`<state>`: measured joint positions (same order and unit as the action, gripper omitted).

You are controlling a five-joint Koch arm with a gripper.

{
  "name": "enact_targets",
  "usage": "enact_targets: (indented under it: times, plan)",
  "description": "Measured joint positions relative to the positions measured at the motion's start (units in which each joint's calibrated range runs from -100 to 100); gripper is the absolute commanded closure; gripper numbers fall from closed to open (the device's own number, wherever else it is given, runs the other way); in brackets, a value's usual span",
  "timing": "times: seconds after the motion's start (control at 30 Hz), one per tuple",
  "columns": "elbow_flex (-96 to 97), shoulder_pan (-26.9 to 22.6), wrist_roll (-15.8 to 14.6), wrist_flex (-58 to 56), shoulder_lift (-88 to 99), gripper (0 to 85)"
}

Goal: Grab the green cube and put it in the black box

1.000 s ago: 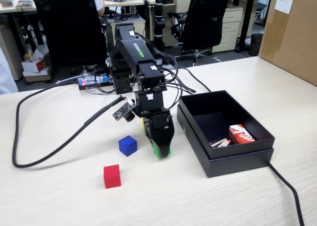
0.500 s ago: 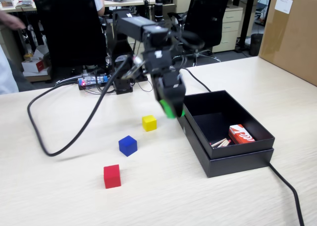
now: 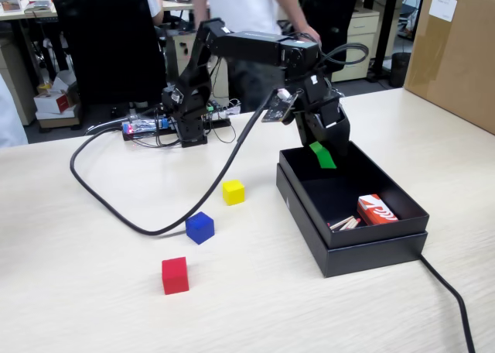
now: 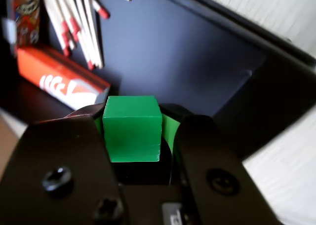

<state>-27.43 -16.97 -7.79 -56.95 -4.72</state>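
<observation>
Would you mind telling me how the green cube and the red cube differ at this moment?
The green cube is clamped between the jaws of the gripper, while the red cube lies free. The green cube hangs above the inside of the black box, whereas the red cube rests on the table, well outside it. They differ in colour. Both look like plain cubes of similar size.
</observation>
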Motion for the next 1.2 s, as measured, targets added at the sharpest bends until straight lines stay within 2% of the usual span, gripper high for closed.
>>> enact_targets:
  times: [0.33, 0.43, 0.47, 0.53, 0.63, 0.7, 0.93, 1.2]
  plan:
    - [-0.2, 0.7, 0.0, 0.0, -10.0, 83.5]
    - [-0.2, 0.8, 0.0, 0.0, -12.6, 71.4]
    - [-0.2, 0.8, 0.0, 0.0, -12.7, 70.5]
    - [-0.3, 0.9, 0.0, 0.0, -12.7, 58.4]
    - [-0.2, 0.9, 0.0, 0.0, -12.8, 45.2]
    - [-0.2, 1.0, 0.1, 0.0, -12.8, 40.0]
    - [2.7, 1.6, 0.4, 0.0, -5.4, 39.9]
    - [2.8, 5.3, 0.4, 0.0, 28.0, 40.2]
